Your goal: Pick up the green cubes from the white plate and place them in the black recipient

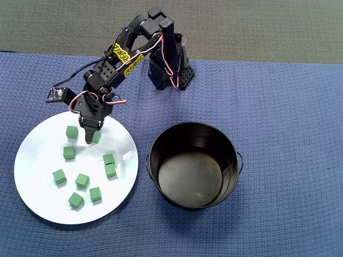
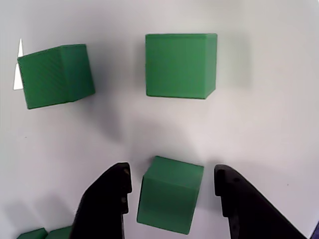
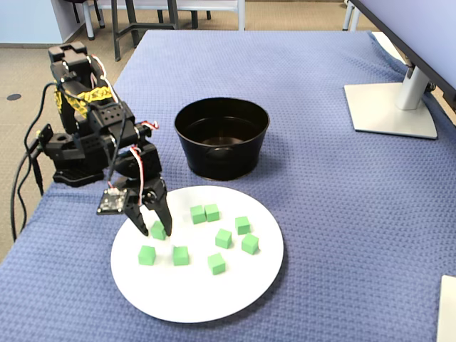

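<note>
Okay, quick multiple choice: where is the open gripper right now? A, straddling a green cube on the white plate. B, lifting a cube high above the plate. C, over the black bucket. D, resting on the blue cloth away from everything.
A: in the wrist view the gripper has an open finger on each side of a green cube sitting on the white plate; the black bucket holds no cubes.

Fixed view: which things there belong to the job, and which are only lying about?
Job: green cubes, white plate, black bucket, gripper open around one cube.
Lying about: monitor stand, chair legs.
</note>
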